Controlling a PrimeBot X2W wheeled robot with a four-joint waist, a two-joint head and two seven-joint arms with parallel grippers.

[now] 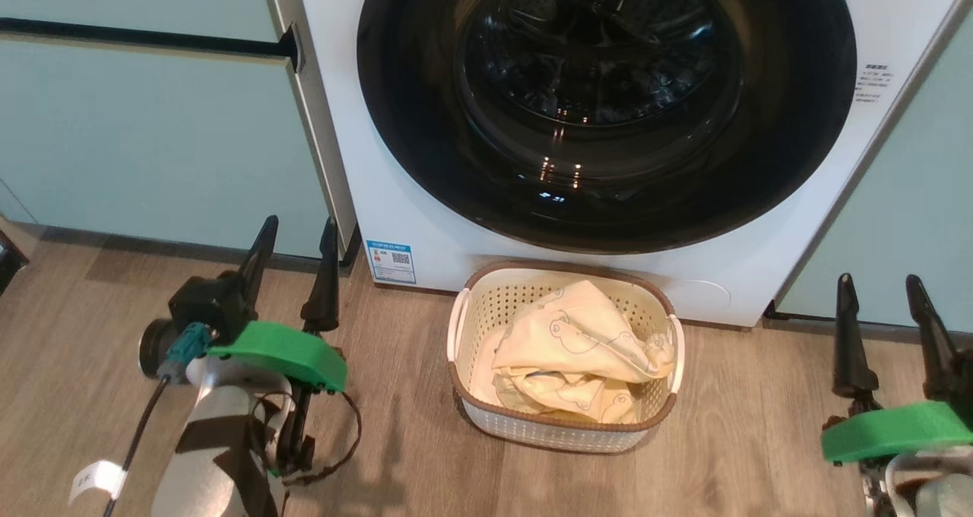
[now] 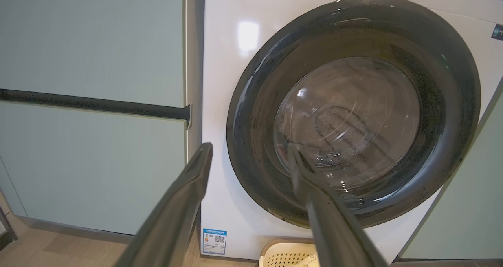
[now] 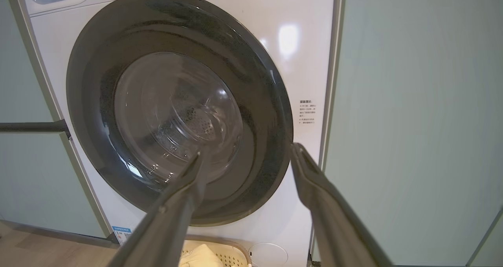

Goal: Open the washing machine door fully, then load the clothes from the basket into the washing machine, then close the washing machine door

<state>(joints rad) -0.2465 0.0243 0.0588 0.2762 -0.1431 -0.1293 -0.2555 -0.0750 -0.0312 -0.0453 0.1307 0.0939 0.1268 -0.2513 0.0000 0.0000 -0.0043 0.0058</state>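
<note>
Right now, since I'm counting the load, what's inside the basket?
Pale yellow clothes with bear outline prints lie crumpled inside the cream basket, filling most of it. Its perforated back wall shows above them. Most of its floor and whatever lies beneath the top garment are covered.

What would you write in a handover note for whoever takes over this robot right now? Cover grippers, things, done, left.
Grippers: left gripper open, empty, left of the basket; right gripper open, empty, right of it.
Things: door slightly ajar on the washing machine; clothes in the basket, on the floor before the machine.
Done: nothing yet.
Left: open door fully, load clothes, close door.
</note>
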